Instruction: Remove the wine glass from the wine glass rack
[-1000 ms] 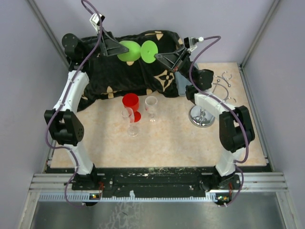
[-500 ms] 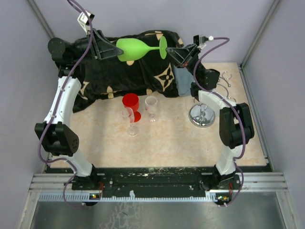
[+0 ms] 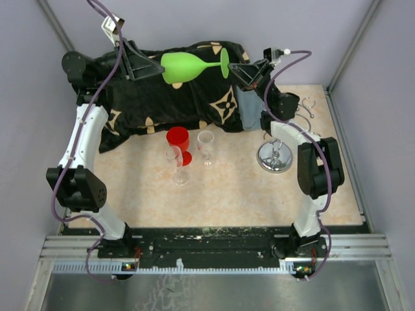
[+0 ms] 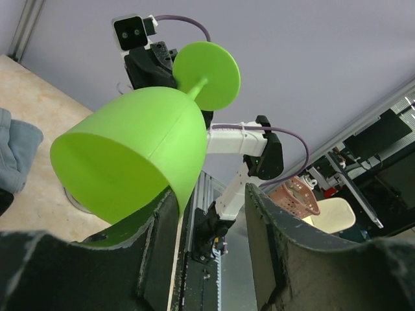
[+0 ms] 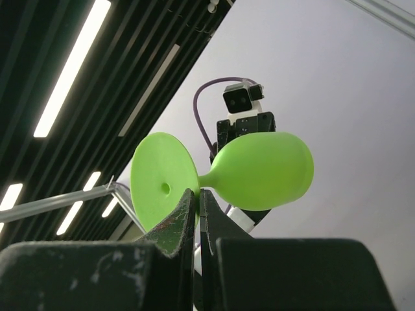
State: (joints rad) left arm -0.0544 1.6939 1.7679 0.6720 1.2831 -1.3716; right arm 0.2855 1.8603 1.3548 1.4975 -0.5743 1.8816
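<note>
ok so, right gripper first: its fingers are squeezed nearly together, and the edge of the green wine glass foot is pinched in the thin slot between them; the glass is tipped on its side, stem roughly level, bowl pointed off to the left.

At that end the left gripper is seen with its fingers partly open; the bowl's wall is dropped in between them and looks leaned against one finger; a plain gap is left between it and the other, so nothing is clamped there; the bowl's mouth is turned toward the left wrist camera.

So the glass is held up in the air between the two raised arms, over the far side of the table; a black cloth with tan flower prints is spread out below it.

The glass is kept well apart from the wine glass rack; that is stood on the right side of the table, its round mirror base partly covered by the right arm, its curled loops seen further toward the far right corner.

A blue-grey cloth is laid between the black cloth and the rack; near the middle of the table a red goblet is stood with two clear glasses just beside it, one to its right and one nearer; whether they touch can't be told.
</note>
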